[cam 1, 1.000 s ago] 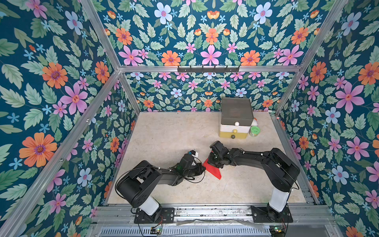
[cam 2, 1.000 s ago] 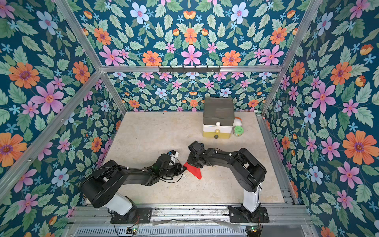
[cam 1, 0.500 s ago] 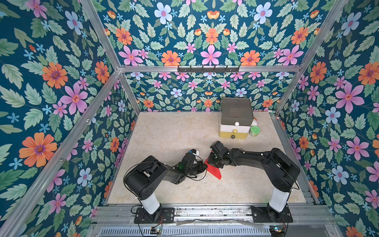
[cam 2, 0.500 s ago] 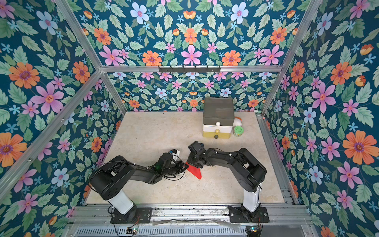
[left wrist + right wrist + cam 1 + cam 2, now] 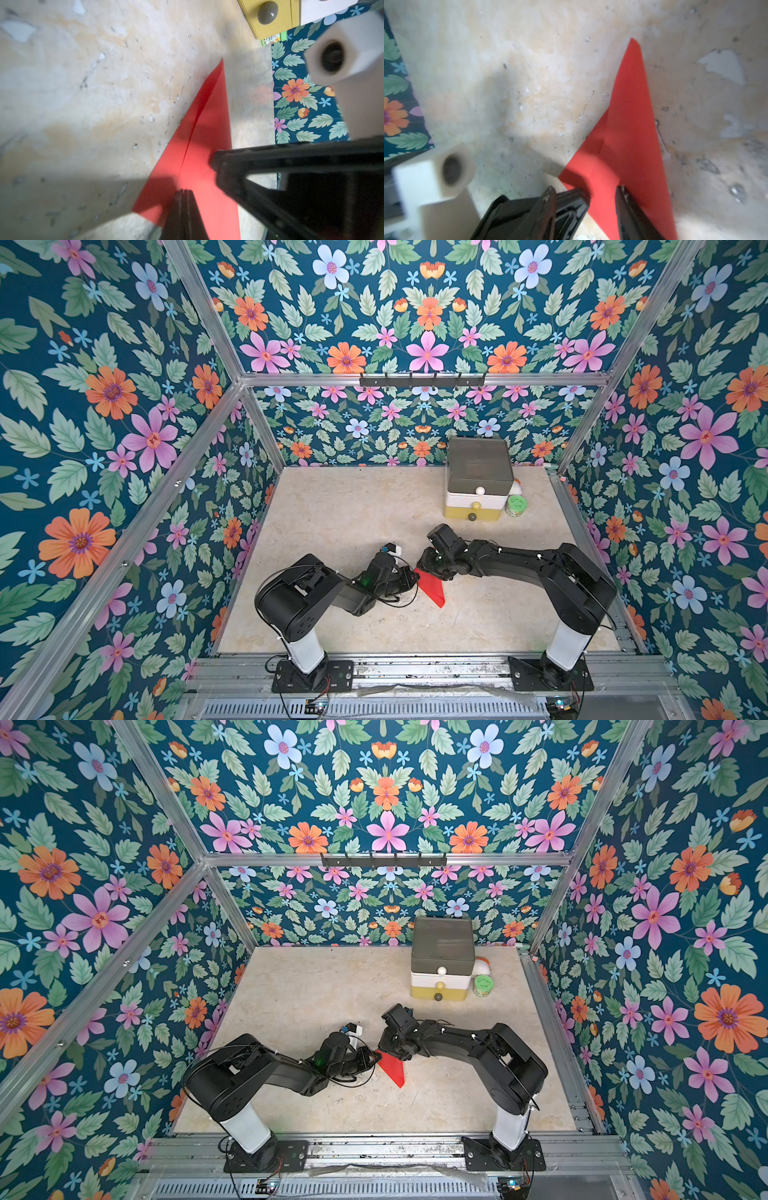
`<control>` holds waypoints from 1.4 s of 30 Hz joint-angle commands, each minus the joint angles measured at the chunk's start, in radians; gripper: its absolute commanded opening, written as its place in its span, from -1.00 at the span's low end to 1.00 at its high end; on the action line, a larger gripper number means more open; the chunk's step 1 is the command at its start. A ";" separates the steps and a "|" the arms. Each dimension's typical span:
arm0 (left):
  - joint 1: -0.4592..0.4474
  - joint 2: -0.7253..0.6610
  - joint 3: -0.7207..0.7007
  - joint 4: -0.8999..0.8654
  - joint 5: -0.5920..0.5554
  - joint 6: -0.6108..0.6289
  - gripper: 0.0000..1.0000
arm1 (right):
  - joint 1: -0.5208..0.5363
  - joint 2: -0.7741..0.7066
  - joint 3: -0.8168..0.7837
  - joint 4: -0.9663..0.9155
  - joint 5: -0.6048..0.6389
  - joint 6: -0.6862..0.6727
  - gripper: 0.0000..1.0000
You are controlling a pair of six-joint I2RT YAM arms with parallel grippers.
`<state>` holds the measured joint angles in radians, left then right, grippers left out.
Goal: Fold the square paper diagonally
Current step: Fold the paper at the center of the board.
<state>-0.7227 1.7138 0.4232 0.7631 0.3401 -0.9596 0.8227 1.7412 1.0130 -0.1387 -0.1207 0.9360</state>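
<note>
Left wrist view shows the square paper (image 5: 203,145) lying on the surface (image 5: 83,104). It looks like a red triangle now, with 2 layers, 1 on top of the other. So I think the big fold is made.

The top layer has an edge that does not line up with the bottom layer, and it looks a little lifted.

The left end effector (image 5: 182,190) is closed tight, with its tips on the paper. I cannot tell if it pinches a layer or only presses down.

In the right wrist view, the right end effector (image 5: 586,190) has its jaws apart, about half wide. It grips nothing. The paper (image 5: 623,135) lies under the gap between them.

In a top view the paper (image 5: 431,591) sits between the 2 arms, near the middle of the surface.

What is left, I think, is to press the fold line flat and then let go.
</note>
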 commanded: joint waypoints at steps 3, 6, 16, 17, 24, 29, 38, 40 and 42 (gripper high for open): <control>0.001 0.006 -0.008 -0.111 -0.024 0.004 -1.00 | 0.001 -0.139 -0.048 -0.048 0.076 -0.060 0.29; -0.001 0.010 -0.001 -0.107 -0.021 0.002 -1.00 | -0.003 -0.193 -0.129 -0.028 0.074 -0.052 0.33; -0.001 0.006 -0.003 -0.110 -0.015 0.002 -1.00 | 0.006 -0.275 -0.376 0.267 -0.043 -0.019 0.33; -0.001 0.006 -0.003 -0.112 -0.016 0.002 -1.00 | 0.006 -0.274 -0.377 0.269 -0.042 -0.019 0.33; -0.001 0.000 -0.001 -0.113 -0.017 -0.003 -1.00 | 0.006 -0.215 -0.375 0.303 -0.054 -0.021 0.20; -0.001 -0.004 0.012 -0.124 -0.015 -0.001 -1.00 | 0.006 -0.205 -0.383 0.312 -0.033 -0.016 0.10; -0.001 -0.021 0.028 -0.142 -0.016 -0.001 -1.00 | 0.006 -0.176 -0.381 0.298 -0.031 -0.013 -0.11; -0.001 -0.025 0.032 -0.146 -0.019 -0.001 -1.00 | 0.006 -0.181 -0.383 0.296 -0.029 -0.013 -0.11; -0.001 -0.026 0.035 -0.151 -0.016 0.001 -1.00 | 0.006 -0.183 -0.385 0.294 -0.027 -0.014 -0.12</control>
<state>-0.7242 1.6890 0.4557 0.6807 0.3386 -0.9665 0.8276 1.5631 0.6304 0.1516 -0.1619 0.9234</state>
